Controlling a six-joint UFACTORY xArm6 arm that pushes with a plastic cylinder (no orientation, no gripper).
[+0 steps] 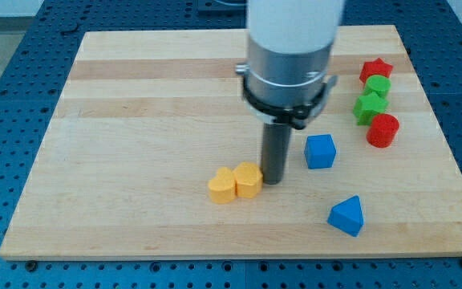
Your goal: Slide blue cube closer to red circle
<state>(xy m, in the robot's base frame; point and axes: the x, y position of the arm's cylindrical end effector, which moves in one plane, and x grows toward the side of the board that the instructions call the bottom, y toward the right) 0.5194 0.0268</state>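
The blue cube [320,151] sits on the wooden board right of centre. The red circle [382,130], a short red cylinder, stands to its right and a little higher in the view, a block's width away. My tip [273,180] rests on the board left of the blue cube and slightly below it, with a gap between them. The tip is right beside the yellow hexagon [248,180], at its right side.
A yellow heart [222,185] touches the yellow hexagon's left. A blue triangular block [347,215] lies at the lower right. At the right edge stand a red star [375,71], a green cylinder [378,86] and a green star [368,106], stacked above the red circle.
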